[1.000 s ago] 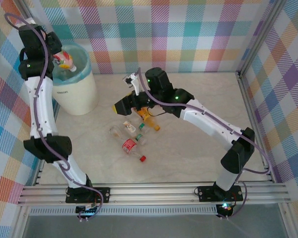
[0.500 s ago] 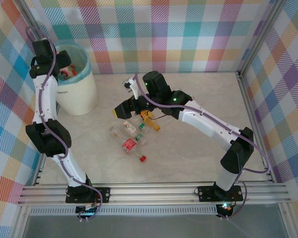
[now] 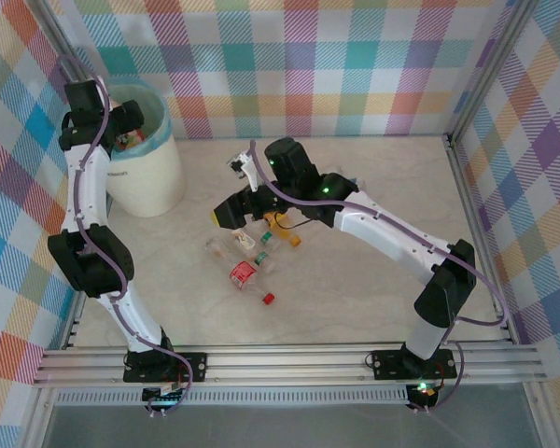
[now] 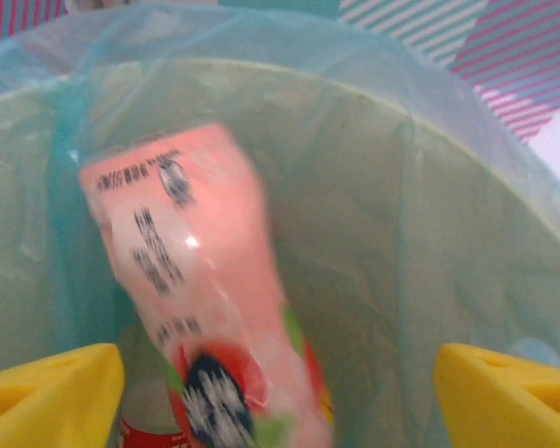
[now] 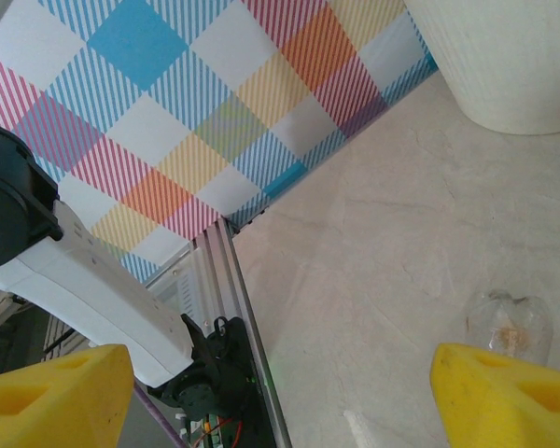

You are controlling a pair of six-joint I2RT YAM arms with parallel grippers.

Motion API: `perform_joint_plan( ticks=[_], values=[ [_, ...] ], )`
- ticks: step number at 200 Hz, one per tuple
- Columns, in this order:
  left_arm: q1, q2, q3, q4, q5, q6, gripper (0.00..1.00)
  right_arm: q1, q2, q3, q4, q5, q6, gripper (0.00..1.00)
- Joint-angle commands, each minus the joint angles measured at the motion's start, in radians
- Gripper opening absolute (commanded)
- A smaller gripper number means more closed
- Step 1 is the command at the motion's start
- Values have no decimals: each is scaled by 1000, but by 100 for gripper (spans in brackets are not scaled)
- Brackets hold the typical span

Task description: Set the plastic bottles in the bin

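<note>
The left gripper [image 4: 275, 394] sits over the mouth of the bin [image 3: 150, 179], which stands at the far left corner of the table [image 3: 364, 299] against the plaid wall [image 3: 336, 56]; its yellow fingertips [image 4: 49, 392] are spread wide, one at each lower corner of the left wrist view; between them, touching neither, is a pink-labelled bottle [image 4: 182, 280] with dark print on its side, blurred and tilted, inside the light teal liner [image 4: 420, 215] that drapes over the bin's rim; something red lies lower in the bin, too unclear to name. The right gripper [image 5: 278, 392] hangs high over the middle of the table, just left of the bottles lying there; its jaws too are parted, with bare tabletop between them and nothing pinched. On the table lie an orange bottle [image 3: 286, 231], a green-capped bottle [image 3: 261, 240], a clear bottle [image 3: 218, 248] at the left of the group, and nearest the arms' bases a red-labelled bottle [image 3: 244, 273] with a red cap; all lie on their sides, close together, well apart from the bin. In the right wrist view the clear bottle shows near the right fingertip — apart from it — and the bin's cream-white wall fills the upper right corner.
</note>
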Motion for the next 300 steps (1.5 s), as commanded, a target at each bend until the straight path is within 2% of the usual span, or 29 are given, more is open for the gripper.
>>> perform_joint_plan(
  ticks=[1, 32, 76, 110, 130, 175, 220, 255, 300],
  values=[
    [10, -56, 68, -5, -45, -26, 75, 11, -4, -7, -12, 3, -5, 83],
    [13, -35, 126, -37, 58, -59, 74, 12, 3, -6, -7, 3, -2, 82],
    [14, -42, 144, -61, 81, -102, 73, 15, -2, 1, -33, 20, -9, 82],
    [8, -93, 136, -63, 118, -141, 71, 15, -2, 14, -96, 81, -48, 82],
    [-21, -140, 121, -69, 116, -141, 71, 14, 4, 29, -165, 158, -89, 82],
    [-151, -279, 19, -79, 56, -108, 71, -14, 30, 29, -294, 329, -150, 81],
    [-337, -433, -150, -64, -9, -70, 74, -76, 53, -53, -286, 422, -232, 82],
    [-461, -556, -356, -14, 15, -69, 74, -154, 96, -119, -251, 408, -275, 83],
    [-569, -640, -528, -59, 127, -82, 74, -200, 181, -125, -235, 345, -308, 83]
  ],
)
